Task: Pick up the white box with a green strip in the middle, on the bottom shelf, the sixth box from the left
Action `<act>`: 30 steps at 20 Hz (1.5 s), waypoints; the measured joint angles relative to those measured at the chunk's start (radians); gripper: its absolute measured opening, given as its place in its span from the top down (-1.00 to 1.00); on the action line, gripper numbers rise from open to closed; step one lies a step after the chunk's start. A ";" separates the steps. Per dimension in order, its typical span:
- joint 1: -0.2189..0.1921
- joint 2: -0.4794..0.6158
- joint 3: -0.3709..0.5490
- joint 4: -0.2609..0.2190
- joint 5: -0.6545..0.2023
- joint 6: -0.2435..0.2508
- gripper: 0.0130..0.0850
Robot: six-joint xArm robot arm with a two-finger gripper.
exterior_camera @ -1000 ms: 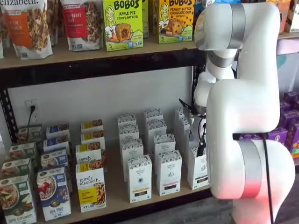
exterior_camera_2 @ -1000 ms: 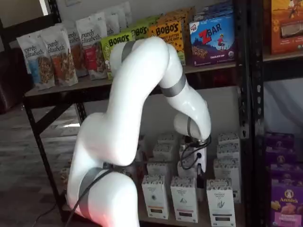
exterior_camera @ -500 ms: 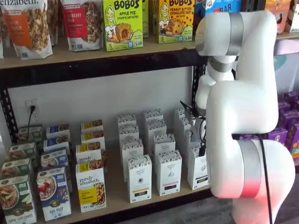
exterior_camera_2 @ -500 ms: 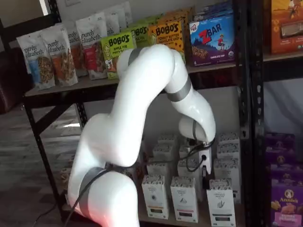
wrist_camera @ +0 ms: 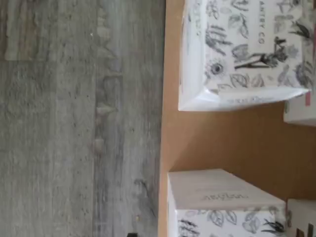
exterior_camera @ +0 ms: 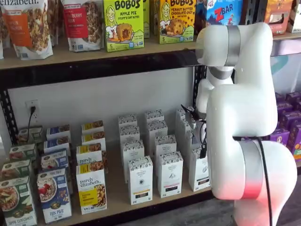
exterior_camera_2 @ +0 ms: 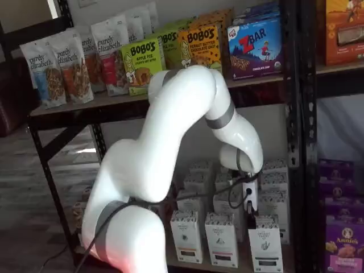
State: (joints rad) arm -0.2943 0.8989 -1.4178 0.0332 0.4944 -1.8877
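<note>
The white box (exterior_camera: 199,173) stands at the front of the bottom shelf (exterior_camera: 117,197), partly hidden by the arm. In a shelf view it shows whole (exterior_camera_2: 265,245), with a patterned top and a dark band low on its front. My gripper (exterior_camera_2: 249,214) hangs just above and slightly left of its top. Only a thin black finger shows there and in a shelf view (exterior_camera: 203,151), so no gap can be judged. The wrist view shows two patterned white box tops (wrist_camera: 242,49) (wrist_camera: 222,205) on the tan shelf board (wrist_camera: 222,140). I cannot tell which is the task's box.
Similar white boxes stand left of it, yellow-banded (exterior_camera: 140,181) and pink-banded (exterior_camera: 169,174), with more rows behind. Cereal and granola boxes (exterior_camera: 91,188) fill the shelf's left. A black upright post (exterior_camera_2: 296,142) stands to the right. Grey floor (wrist_camera: 74,123) lies beyond the shelf edge.
The arm's elbow has dropped and swung right. The gripper has moved slightly right and down, and is now just above the rightmost front box.
</note>
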 joint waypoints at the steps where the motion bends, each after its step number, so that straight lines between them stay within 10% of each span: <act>1: 0.001 0.013 -0.014 -0.010 0.000 0.010 -1.00; 15: 0.006 0.151 -0.160 -0.140 0.014 0.129 -1.00; 24: 0.010 0.188 -0.183 -0.324 0.006 0.294 -1.00; 30: 0.002 0.190 -0.173 -0.335 -0.003 0.298 -0.89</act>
State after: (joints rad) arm -0.2923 1.0891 -1.5906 -0.3021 0.4918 -1.5897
